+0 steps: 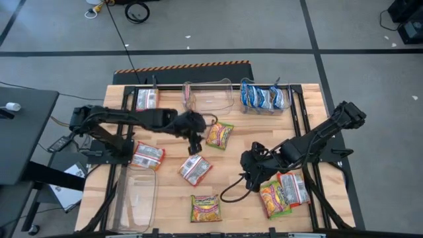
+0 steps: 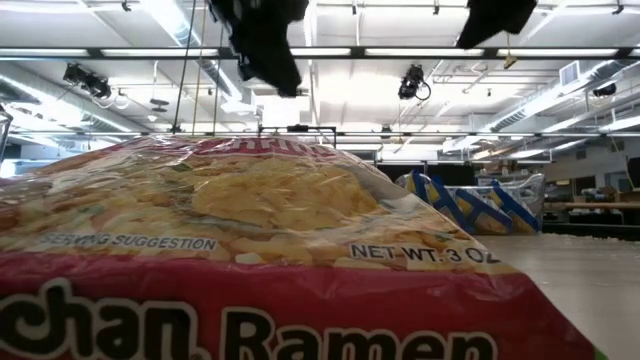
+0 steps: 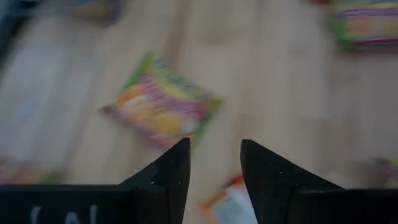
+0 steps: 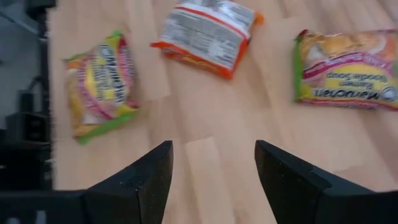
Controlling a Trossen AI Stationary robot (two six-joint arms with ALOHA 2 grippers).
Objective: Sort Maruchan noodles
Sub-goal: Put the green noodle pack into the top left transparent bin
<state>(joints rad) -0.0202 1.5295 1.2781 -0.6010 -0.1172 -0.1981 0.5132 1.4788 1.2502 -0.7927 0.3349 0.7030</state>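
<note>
Crinkly flat noodle packets (image 1: pixel 195 169) on wooden slats, left pincer (image 1: pixel 193 147) released, right pincer (image 1: pixel 252 178) released.

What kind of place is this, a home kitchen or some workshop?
Most likely a robotics lab or workshop: a wooden table stands on grey floor marked with tape, cables lie about, and the high open ceiling carries cameras and strip lights.

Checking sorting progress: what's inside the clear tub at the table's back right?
The back-right tub holds blue-and-white noodle packets standing on edge, about four. Anything beneath them is hidden.
</note>
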